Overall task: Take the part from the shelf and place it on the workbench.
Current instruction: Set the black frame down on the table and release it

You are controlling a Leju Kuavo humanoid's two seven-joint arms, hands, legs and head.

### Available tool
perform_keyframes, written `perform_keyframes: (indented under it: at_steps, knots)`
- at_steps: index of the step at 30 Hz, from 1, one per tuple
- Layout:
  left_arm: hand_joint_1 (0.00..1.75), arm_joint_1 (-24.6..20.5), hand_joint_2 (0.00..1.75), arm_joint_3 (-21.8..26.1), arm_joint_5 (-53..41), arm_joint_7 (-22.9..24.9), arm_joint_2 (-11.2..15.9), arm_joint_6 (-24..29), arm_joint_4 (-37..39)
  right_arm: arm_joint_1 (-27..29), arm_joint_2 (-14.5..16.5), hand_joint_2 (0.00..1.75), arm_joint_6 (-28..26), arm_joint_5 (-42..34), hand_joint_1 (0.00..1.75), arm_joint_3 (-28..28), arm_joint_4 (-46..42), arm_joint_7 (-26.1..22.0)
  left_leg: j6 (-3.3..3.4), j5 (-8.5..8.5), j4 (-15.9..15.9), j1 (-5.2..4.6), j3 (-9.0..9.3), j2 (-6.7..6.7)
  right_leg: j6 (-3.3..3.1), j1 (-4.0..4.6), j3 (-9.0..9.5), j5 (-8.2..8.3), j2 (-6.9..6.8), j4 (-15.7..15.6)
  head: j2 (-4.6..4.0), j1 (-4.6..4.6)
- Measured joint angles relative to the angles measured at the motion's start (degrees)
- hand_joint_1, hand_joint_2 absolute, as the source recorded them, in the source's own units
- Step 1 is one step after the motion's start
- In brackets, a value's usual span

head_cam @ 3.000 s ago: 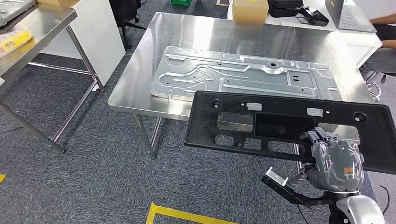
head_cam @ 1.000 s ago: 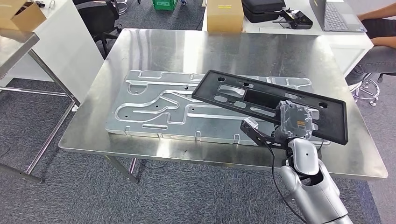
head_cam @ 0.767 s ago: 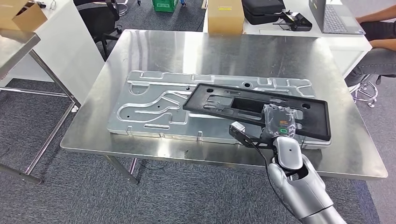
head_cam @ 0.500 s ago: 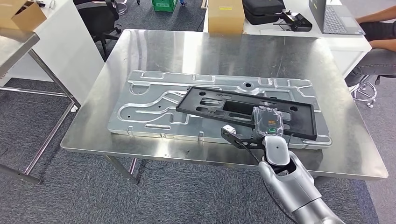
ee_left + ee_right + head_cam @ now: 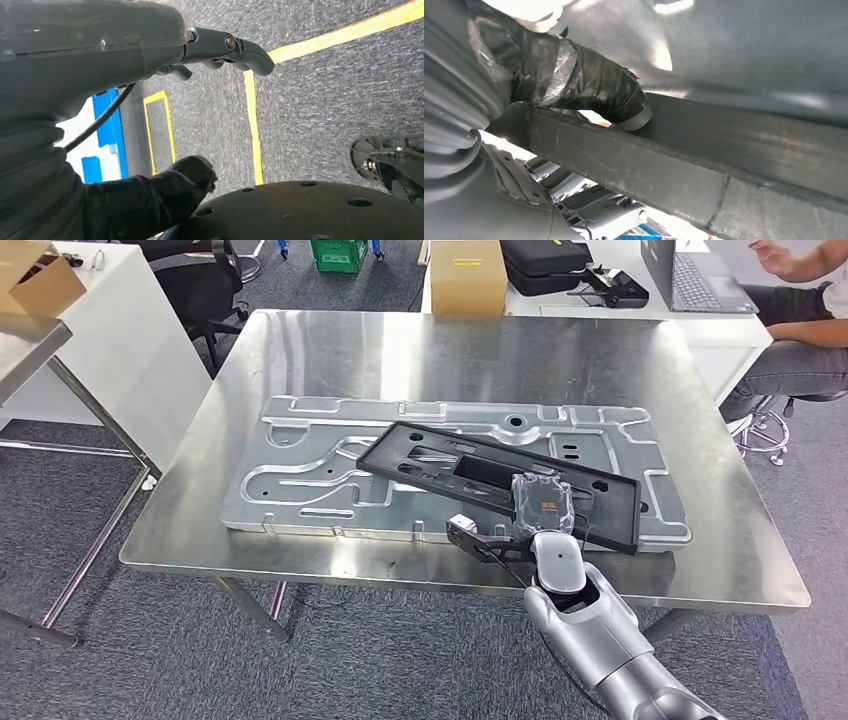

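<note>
Nearest to me, my right arm reaches up from the bottom of the head view, and its right hand (image 5: 543, 502) grips the near long edge of the black part (image 5: 497, 480). In the right wrist view the taped thumb (image 5: 589, 95) presses on that black edge (image 5: 704, 165), so the hold is plain. The part lies tilted, its left end nearer the middle of the table (image 5: 420, 350), its right end toward the near right; it sits over the stamped metal plate (image 5: 300, 465), which lies flat on the table. Whether the part rests fully on the plate I cannot tell.

My left hand (image 5: 150, 115) holds nothing, with its fingers (image 5: 235, 47) stretched out above grey carpet (image 5: 325, 100) marked with yellow tape lines (image 5: 252, 130).

Beyond the table stands a cardboard box (image 5: 466, 277), then a black case (image 5: 545, 260), a laptop (image 5: 690, 280), and a seated person (image 5: 790, 330) at far right.
</note>
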Motion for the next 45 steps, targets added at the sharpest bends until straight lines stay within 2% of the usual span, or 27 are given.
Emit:
perform_keyframes:
  at_steps: [3, 7, 27, 40, 45]
  knots:
    - [0.00, -0.1, 1.75, 0.6, 0.3, 0.3, -0.2, -0.1, 0.0, 0.0, 0.7, 0.00, 0.2, -1.0, 0.00, 0.6, 1.2, -0.6, -0.01, 0.01, 0.0, 0.05, 0.08, 0.05, -0.06, 0.05, 0.05, 0.04, 0.05, 0.0, 0.00, 0.00]
    - [0.00, 0.0, 0.00, 1.0, 0.6, 0.1, -0.3, 0.2, 0.0, -0.3, 1.1, 0.00, 0.5, -1.9, 0.00, 0.9, 1.8, -0.9, -0.10, 0.08, 0.0, 0.05, 0.08, -0.06, -0.08, 0.06, 0.12, 0.06, -0.14, 0.0, 0.00, 0.00]
    - [0.00, 0.0, 0.00, 2.5, 1.5, 0.2, -1.2, 0.0, 0.0, 0.8, 0.8, 0.00, 2.4, -2.1, 0.00, 0.9, -4.3, 0.3, -0.19, 0.11, 0.0, -0.01, -0.06, -0.26, -0.04, 0.04, 0.10, 0.03, -0.30, -0.1, 0.00, -0.01]
    - [0.00, -0.1, 0.00, 3.5, 2.0, 0.2, -1.9, 0.3, 0.0, 1.5, -0.5, 0.00, 2.3, 0.1, 0.00, 1.0, -13.1, 1.4, -0.19, 0.11, 0.0, -0.01, -0.10, -0.30, -0.04, 0.04, 0.10, 0.03, -0.33, -0.1, 0.00, -0.01]
    - [0.00, -0.1, 0.00, 3.8, 2.1, 0.0, -2.0, 0.4, 0.0, 1.7, -0.9, 0.00, 0.8, 1.7, 0.00, 1.0, -16.3, 1.7, -0.19, 0.11, 0.0, -0.01, -0.10, -0.32, -0.04, 0.04, 0.09, 0.03, -0.34, -0.1, 0.00, -0.01]
